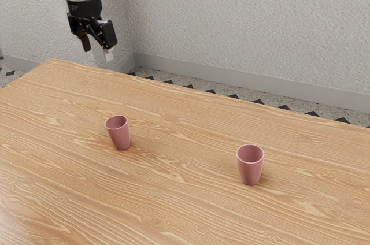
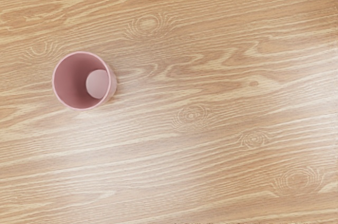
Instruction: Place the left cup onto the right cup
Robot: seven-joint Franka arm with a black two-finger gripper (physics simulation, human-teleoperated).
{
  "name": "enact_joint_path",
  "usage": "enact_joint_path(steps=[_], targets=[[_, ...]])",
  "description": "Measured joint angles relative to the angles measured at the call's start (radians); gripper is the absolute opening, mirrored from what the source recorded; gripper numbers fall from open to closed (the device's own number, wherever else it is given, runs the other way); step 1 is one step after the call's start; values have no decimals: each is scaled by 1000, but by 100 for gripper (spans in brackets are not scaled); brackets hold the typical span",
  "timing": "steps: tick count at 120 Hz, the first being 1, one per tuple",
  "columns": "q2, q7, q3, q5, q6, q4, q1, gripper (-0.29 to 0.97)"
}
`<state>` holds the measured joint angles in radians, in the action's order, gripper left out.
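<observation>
Two pink cups stand upright on the wooden table point(image 1: 191, 112). The left cup point(image 1: 118, 132) is toward the exterior view's left, and the right cup point(image 1: 250, 164) stands well apart from it toward the exterior view's right. My gripper point(image 1: 96, 48) hangs high above the table's far left corner, up and to the left of the left cup. Its fingers are apart with nothing between them. In the wrist view I look straight down into one pink cup point(image 2: 83, 80) on the table; it lies off to one side of my hand, not under it.
The table's far edge runs close behind my gripper, with a tiled floor point(image 1: 277, 97) and a grey wall point(image 1: 243, 19) beyond it. Bare wood point(image 2: 222, 129) surrounds the cup in the wrist view.
</observation>
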<state>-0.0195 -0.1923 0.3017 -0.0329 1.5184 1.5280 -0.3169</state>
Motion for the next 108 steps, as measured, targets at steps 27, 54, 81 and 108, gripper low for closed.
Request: enact_joint_path(steps=[27,54,81,108], targets=[[-27,-16,33,-12,89,125,-36,66],[70,-25,73,0,236,210,115,66],[164,-29,73,53,351,222,127,66],[199,-32,72,79,444,284,135,66]])
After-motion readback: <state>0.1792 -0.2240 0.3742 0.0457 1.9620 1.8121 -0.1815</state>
